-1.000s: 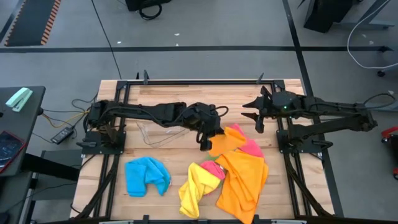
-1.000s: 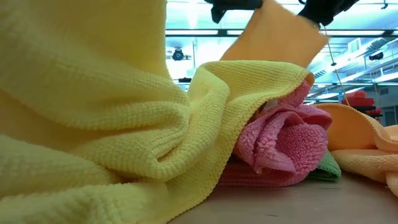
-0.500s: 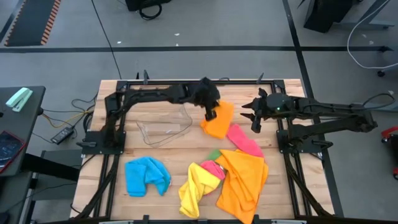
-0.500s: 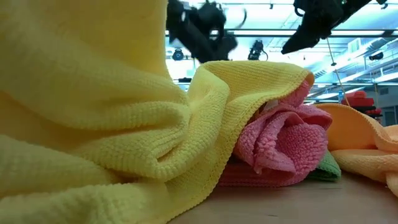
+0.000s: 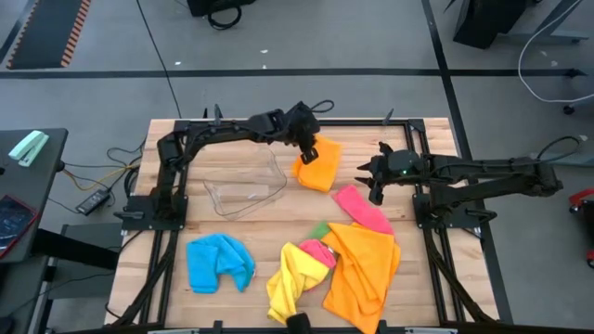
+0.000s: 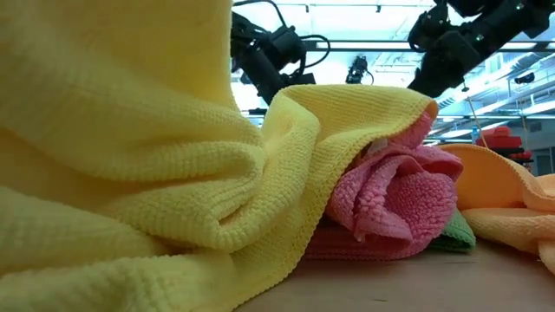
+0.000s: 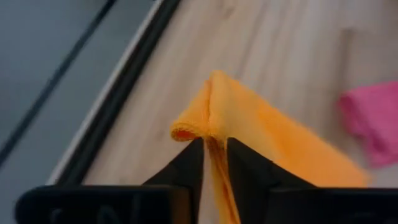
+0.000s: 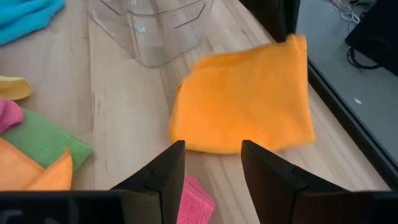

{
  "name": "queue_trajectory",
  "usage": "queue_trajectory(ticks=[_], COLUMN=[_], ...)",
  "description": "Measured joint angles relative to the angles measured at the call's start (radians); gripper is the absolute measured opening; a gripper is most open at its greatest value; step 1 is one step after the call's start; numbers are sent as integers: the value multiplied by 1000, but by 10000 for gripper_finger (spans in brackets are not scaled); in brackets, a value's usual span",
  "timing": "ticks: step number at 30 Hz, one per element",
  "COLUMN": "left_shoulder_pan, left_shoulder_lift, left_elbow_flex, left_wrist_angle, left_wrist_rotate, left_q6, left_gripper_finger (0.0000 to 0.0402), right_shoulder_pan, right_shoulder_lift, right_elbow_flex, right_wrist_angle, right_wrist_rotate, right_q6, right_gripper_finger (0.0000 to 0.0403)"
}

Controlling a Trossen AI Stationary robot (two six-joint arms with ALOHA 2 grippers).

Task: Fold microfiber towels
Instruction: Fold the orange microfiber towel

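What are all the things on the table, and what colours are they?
folded orange towel: one, orange, far side, corner between the left gripper's fingers
clear plastic tub: one, see-through, beside it
pink towel: one, pink, flat mid-table
blue towel: one, blue, near left
towel pile: yellow, orange, pink, green, near edge
left gripper: one, dark, at the folded towel
right gripper: one, dark, open, right of it
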Motion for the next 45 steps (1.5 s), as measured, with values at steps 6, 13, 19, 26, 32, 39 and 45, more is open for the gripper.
queue_trajectory(ticks=[6, 13, 19, 26, 32, 39, 45], left_shoulder_pan=[22, -31, -106, -187, -184, -200, -231], left_shoulder_lift=[0, -1, -15, -98, -198, -352, -476], left_elbow_flex=[53, 88, 89, 34, -201, -443, -560], left_wrist_angle=[-97, -176, -255, -277, -112, 72, 162], left_wrist_rotate=[-81, 140, 103, 5, -7, -2, -6], left_q6=[46, 156, 178, 216, 175, 125, 93], left_gripper_finger=[147, 182, 170, 124, 88, 69, 73], right_shoulder_pan=[0, -1, -31, -62, -66, -66, -67], right_shoulder_lift=[0, 40, 159, 364, 496, 681, 821], right_elbow_flex=[0, -33, -180, -197, -161, -46, 80], right_wrist_angle=[11, 115, 520, 700, 770, 773, 761], right_wrist_rotate=[0, 0, -16, -80, -80, -87, -87], right_q6=[-1, -106, -150, -196, -265, -312, -319], right_gripper_finger=[165, 165, 165, 165, 167, 191, 227])
